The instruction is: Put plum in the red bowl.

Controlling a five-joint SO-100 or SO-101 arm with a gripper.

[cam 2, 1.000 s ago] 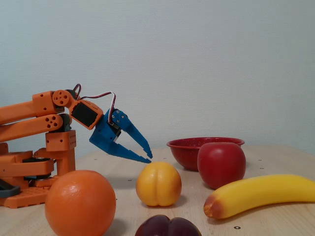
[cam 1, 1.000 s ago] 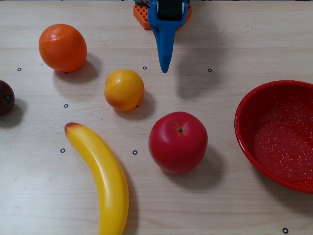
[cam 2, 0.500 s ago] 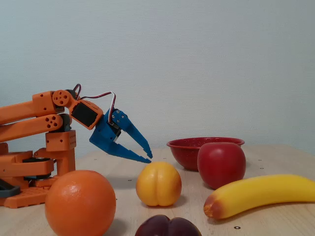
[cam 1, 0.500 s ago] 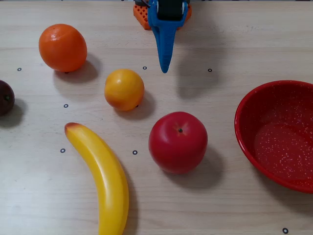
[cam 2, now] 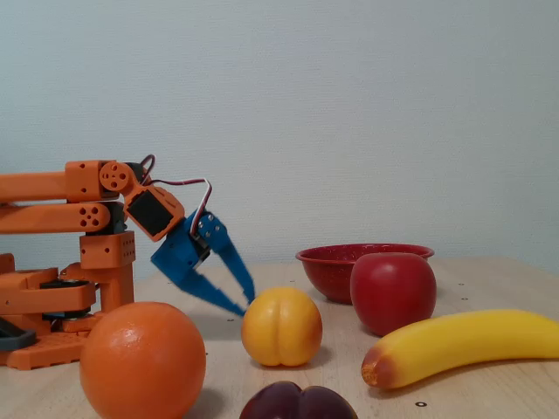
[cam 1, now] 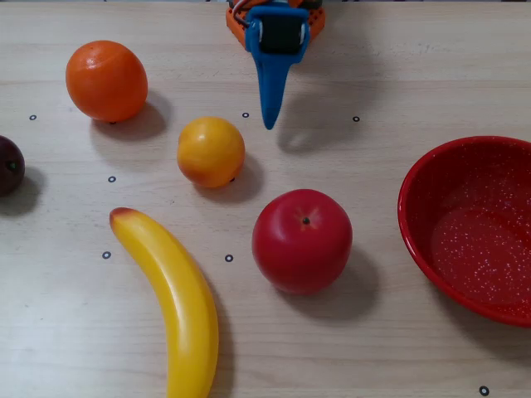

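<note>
The plum (cam 1: 8, 166) is a small dark maroon fruit, half cut off by the left edge of the overhead view; it also sits at the bottom edge of the fixed view (cam 2: 297, 403). The red bowl (cam 1: 408, 207) with its white speckles lies at the right edge; in the fixed view the bowl (cam 2: 332, 262) stands behind the apple. My blue gripper (cam 1: 269, 123) points down from the top centre, far from both. In the fixed view the gripper (cam 2: 245, 305) hangs low over the table with its jaws slightly apart and nothing between them.
An orange (cam 1: 106, 80) sits at the upper left and a small yellow-orange fruit (cam 1: 211, 151) lies just left of and below the gripper tip. The red apple (cam 1: 303, 240) is in the middle and a banana (cam 1: 174, 298) lies at the lower left. The orange arm base (cam 2: 52, 297) stands at the left.
The gripper has dipped toward the table and swung slightly left in the overhead view, nearer the yellow-orange fruit. Its jaws look a little wider apart. The fruits and bowl have not moved.
</note>
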